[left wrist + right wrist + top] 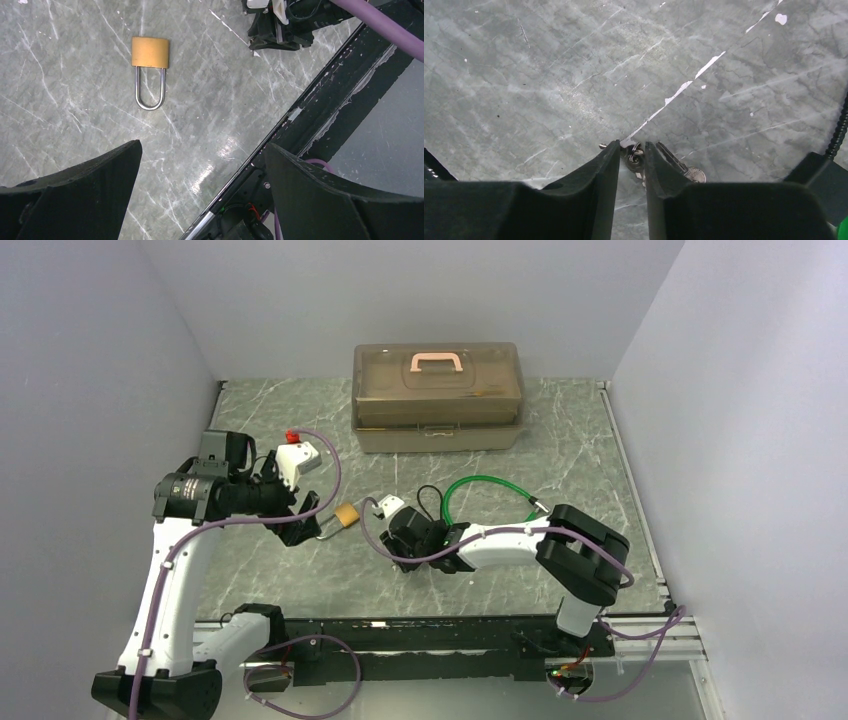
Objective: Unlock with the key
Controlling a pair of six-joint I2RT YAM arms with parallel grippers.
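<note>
Top external: padlock (346, 515) lies flat on the table (560, 450), centre-left of frame, just right of the left gripper (312, 523). Right gripper (400, 537) is down at the table, a little right of the padlock. The keys are hidden under it in this view. Box (437, 398) sits upper centre, well apart.

Left wrist: brass body upper left, steel shackle (149, 92) pointing down-frame and seated in the body, so it looks locked. Fingers (90, 195) spread wide, nothing between them, hovering clear of the padlock.

Right wrist: jaws stand narrow, astride a small key bunch (635, 159). One key blade (681, 167) pokes out lower right. Cannot tell if the pads are biting yet.

Handling, my read: keys are light, thin, hard and slippery, and loose on a ring, so they are likely to swivel. Best pinched flat across the bow, blade left free. Padlock is dense and rigid. It will skate on the smooth table unless clamped across the body's flat faces.
</note>
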